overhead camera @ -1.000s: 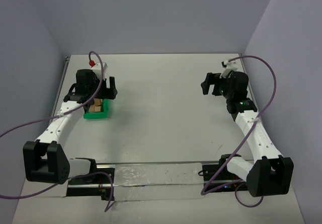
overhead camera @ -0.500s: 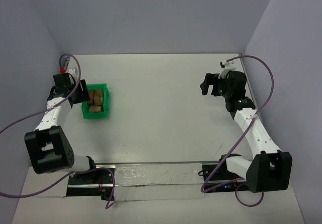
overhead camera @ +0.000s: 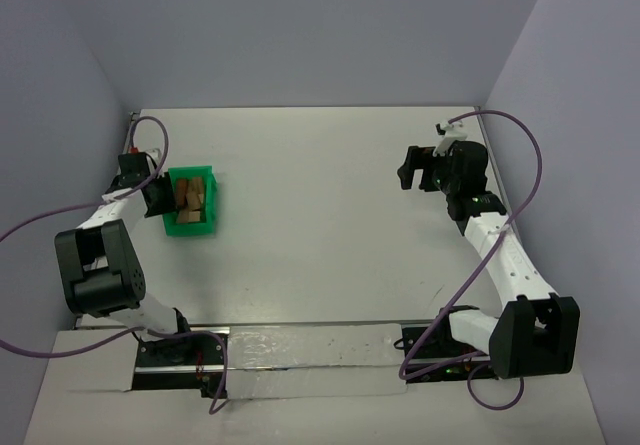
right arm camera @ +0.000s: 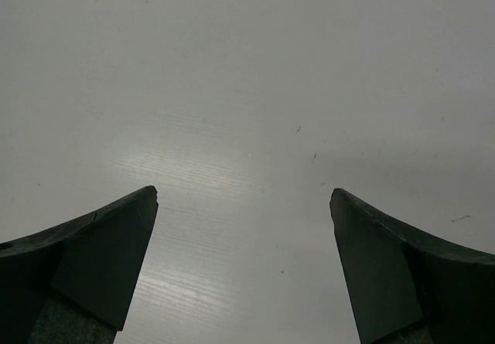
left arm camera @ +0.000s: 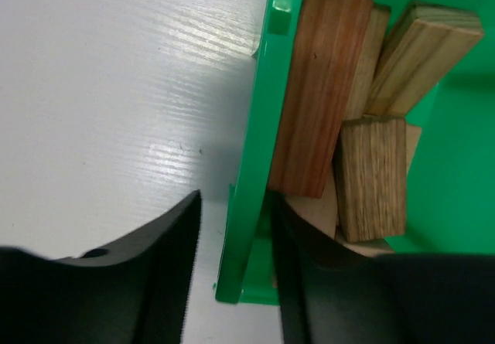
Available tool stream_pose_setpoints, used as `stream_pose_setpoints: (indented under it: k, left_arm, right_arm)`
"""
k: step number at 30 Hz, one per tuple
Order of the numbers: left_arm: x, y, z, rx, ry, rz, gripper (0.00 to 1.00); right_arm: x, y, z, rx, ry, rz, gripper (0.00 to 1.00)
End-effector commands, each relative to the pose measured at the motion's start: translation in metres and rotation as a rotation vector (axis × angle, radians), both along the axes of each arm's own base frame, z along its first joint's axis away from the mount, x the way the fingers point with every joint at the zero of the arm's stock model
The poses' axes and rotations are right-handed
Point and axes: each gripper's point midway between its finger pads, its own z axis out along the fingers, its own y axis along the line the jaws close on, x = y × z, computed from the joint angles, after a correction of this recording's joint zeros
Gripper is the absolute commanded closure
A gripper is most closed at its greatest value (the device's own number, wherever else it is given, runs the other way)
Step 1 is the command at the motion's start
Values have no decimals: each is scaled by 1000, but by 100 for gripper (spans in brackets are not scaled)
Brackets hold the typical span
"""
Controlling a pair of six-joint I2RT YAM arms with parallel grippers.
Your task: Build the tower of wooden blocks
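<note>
Several wood blocks (overhead camera: 190, 197) lie loose in a green tray (overhead camera: 190, 228) at the table's left. In the left wrist view a darker brown bar (left arm camera: 317, 89) leans against the tray wall (left arm camera: 255, 151), with tan blocks (left arm camera: 373, 178) beside it. My left gripper (overhead camera: 158, 197) (left arm camera: 236, 205) straddles that wall, one finger outside over the table and one inside by the blocks. A strip of table still shows between the outer finger and the wall. My right gripper (overhead camera: 410, 170) (right arm camera: 244, 197) hangs wide open over bare table at the right. No tower is built yet.
The tray sits near the table's left edge and the left side wall (overhead camera: 70, 165). Purple cables (overhead camera: 150, 130) loop from both wrists. Grey walls close off the back and the right side.
My left arm has swung from above the tray to its left side and dropped low, and its jaws have narrowed around the tray wall. The right arm has barely moved.
</note>
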Motion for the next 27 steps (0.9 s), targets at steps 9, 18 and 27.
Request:
stream_pose_setpoints:
  k: [9, 18, 27]
  left_arm:
    - [33, 18, 12, 72, -102, 14, 83]
    - [36, 20, 41, 128, -165, 32, 100]
    - [43, -54, 81, 337, -231, -149, 100]
  right_arm:
    - [9, 2, 16, -5, -48, 9, 0]
    - [9, 3, 15, -3, -45, 13, 0]
    - [9, 3, 16, -3, -45, 13, 0]
